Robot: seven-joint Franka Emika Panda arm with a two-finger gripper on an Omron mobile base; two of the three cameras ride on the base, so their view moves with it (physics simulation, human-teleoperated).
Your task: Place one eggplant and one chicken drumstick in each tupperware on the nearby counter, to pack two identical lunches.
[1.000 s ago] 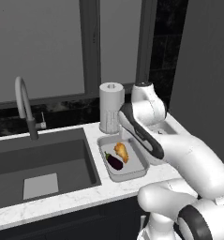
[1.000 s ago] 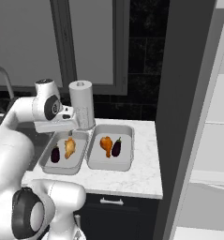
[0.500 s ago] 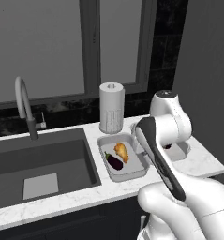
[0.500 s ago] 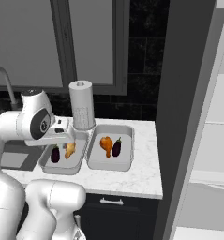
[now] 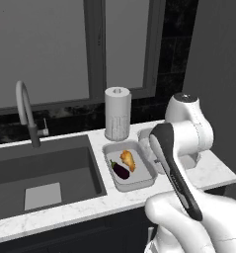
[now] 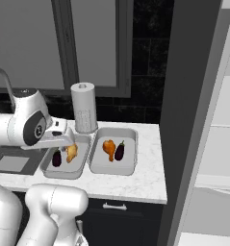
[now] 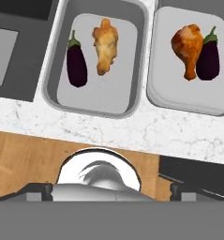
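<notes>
Two pale-grey tupperware trays sit side by side on the white marble counter (image 7: 132, 131). The left tupperware (image 7: 51, 70) holds a dark eggplant (image 7: 76, 63) and a chicken drumstick (image 7: 105, 44). The right tupperware (image 7: 153, 93) holds a drumstick (image 7: 188, 44) and an eggplant (image 7: 208, 55). In the right base view, my gripper (image 6: 62, 139) hangs in front of the left tupperware (image 6: 63, 169), apart from it. It is open and holds nothing. My arm hides most of the right tupperware (image 5: 145, 133) in the left base view.
A paper towel roll (image 5: 118, 113) stands behind the trays. The dark sink basin (image 5: 40, 173) and its faucet (image 5: 25, 111) lie left of them. A tall dark panel (image 6: 184, 120) bounds the counter on the right. Wood floor (image 7: 24, 159) shows below the counter's front edge.
My arm has folded back toward the base, drawing the hand away from over the trays. The food and both trays lie as before.
</notes>
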